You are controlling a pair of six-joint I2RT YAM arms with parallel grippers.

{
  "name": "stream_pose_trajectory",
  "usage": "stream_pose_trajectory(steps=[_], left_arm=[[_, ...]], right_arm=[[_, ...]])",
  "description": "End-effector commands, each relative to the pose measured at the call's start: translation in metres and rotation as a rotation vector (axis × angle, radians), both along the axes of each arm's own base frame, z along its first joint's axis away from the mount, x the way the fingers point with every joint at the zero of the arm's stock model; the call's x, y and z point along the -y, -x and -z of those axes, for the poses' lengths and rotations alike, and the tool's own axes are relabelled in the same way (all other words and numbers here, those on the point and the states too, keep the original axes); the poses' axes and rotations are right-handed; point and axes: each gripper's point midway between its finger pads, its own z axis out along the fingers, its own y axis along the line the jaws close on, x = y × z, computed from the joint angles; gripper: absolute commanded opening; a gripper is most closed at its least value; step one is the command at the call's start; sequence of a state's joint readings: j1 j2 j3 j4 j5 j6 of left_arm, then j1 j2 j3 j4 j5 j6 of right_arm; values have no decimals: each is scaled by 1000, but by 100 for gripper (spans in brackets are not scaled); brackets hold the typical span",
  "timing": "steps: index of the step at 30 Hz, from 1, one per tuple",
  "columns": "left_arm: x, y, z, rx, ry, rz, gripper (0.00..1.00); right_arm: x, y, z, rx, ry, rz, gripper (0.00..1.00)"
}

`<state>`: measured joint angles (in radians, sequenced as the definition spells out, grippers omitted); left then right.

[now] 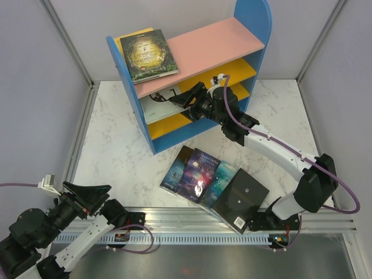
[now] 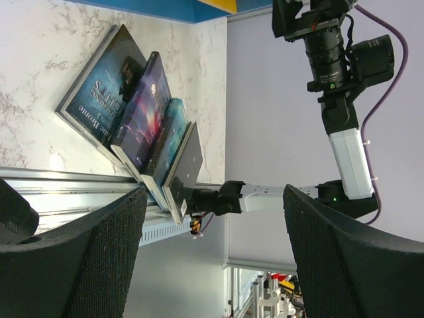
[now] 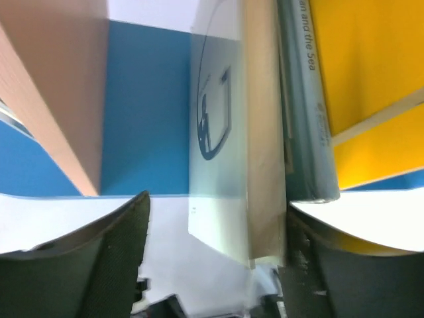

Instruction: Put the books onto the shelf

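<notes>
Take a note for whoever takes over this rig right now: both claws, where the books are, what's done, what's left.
Left claw: open, empty, raised by the table's near-left corner.
Right claw: open, astride the edge of the pale grey book, inside the shelf above the upper yellow board.
Done: yellow book and dark green book lie on the pink top board; the pale grey book is in.
Left: dark blue book, purple book, teal book and black book, overlapping on the table before the shelf.
</notes>
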<state>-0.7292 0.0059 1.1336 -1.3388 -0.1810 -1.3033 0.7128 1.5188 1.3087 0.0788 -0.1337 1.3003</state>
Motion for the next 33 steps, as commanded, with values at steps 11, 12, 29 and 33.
stream_pose_trajectory(steps=[11, 12, 29, 33], left_arm=[[-6, 1, 48, -106, -67, -21, 85], [-4, 0, 48, -103, -70, -17, 85], [137, -50, 91, -154, -268, 484, 85], [160, -69, 116, -182, -344, 552, 86]], right_arm=[[45, 26, -1, -20, 225, -31, 98], [47, 26, -2, -8, 242, -34, 98], [147, 106, 62, -72, 579, -36, 98], [171, 140, 122, -215, 581, -14, 97]])
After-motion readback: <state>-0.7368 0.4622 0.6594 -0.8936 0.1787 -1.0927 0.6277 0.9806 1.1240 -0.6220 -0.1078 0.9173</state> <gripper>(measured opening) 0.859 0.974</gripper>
